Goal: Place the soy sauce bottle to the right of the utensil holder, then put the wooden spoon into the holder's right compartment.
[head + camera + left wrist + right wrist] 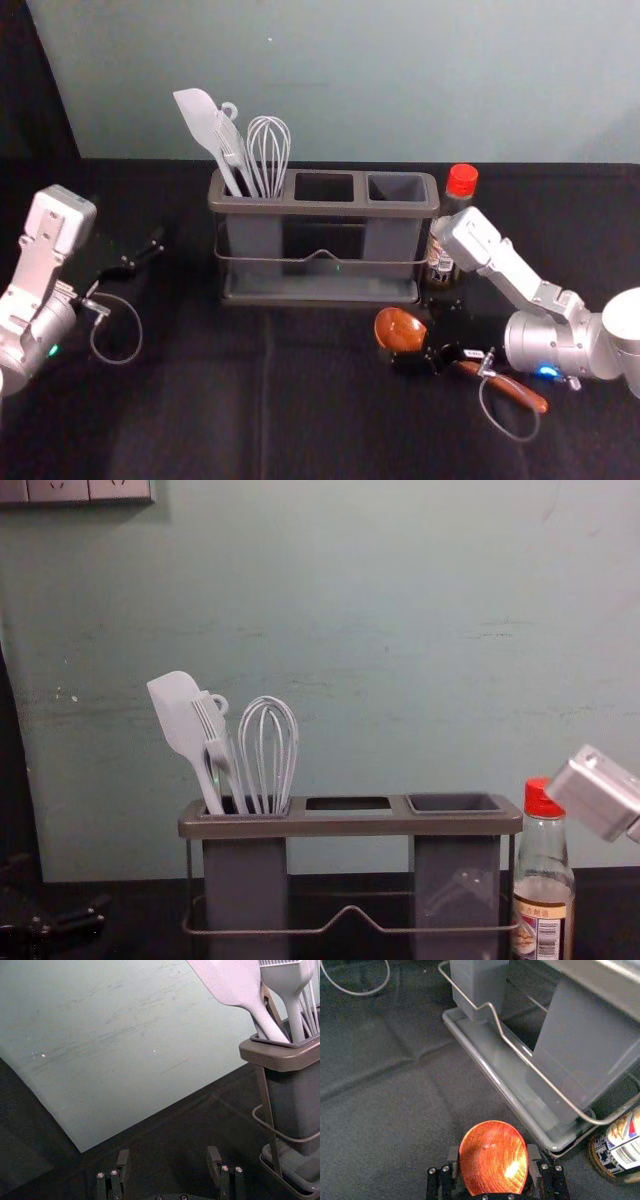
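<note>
1. Nearest in the head view is the handle of the wooden spoon, slanting toward the robot's right; the spoon lies on the dark cloth, its bowl pointing toward the holder.
2. The right gripper is low over the spoon, in front of the holder's right end. In the right wrist view its fingers stand well apart, with the bowl between them; whether they touch the wood, I cannot tell.
3. The left gripper is off to the left of the holder, well apart from it. In the left wrist view its fingers are spread wide, and it holds nothing.
4. Beyond the spoon, the utensil holder stands upright, with a wire rail across its front. Its right compartment is a gray cup; its left compartment holds a pale spatula, a brush and a whisk, all leaning.
5. The soy sauce bottle, red-capped and upright, stands just beside the holder's right end. Part of the right arm shows near it.
6. Farthest back is a pale green wall, with a socket panel high on the left in the chest view.
</note>
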`<state>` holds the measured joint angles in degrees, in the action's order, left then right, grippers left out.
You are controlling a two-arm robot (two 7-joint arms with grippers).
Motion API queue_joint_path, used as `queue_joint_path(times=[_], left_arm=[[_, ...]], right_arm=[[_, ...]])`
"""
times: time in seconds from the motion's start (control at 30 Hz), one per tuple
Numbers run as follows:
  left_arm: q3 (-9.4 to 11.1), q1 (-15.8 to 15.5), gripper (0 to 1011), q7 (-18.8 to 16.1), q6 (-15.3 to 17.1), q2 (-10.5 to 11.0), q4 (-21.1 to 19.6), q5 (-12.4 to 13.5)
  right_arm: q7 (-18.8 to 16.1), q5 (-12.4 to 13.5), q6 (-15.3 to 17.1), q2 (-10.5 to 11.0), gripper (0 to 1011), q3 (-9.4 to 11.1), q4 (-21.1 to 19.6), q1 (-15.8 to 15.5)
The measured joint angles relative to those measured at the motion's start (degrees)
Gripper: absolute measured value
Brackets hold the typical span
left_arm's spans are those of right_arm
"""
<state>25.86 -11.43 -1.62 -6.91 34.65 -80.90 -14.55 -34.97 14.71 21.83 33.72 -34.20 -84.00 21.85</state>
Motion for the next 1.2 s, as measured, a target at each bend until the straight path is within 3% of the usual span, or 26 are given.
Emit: queue_joint_path(times=[0.73,1.2], left_arm=[[0.0,0.0,1000,0.0,0.0,0.0,0.0,0.0],[0.0,0.0,1000,0.0,0.0,0.0,0.0,0.0]], right_arm=[[1.0,3.1,-2.4,2.2,835,3.0,-5.7,-3.0],[1.0,3.0,-2.3,2.0,835,2.9,-5.5,-2.9]])
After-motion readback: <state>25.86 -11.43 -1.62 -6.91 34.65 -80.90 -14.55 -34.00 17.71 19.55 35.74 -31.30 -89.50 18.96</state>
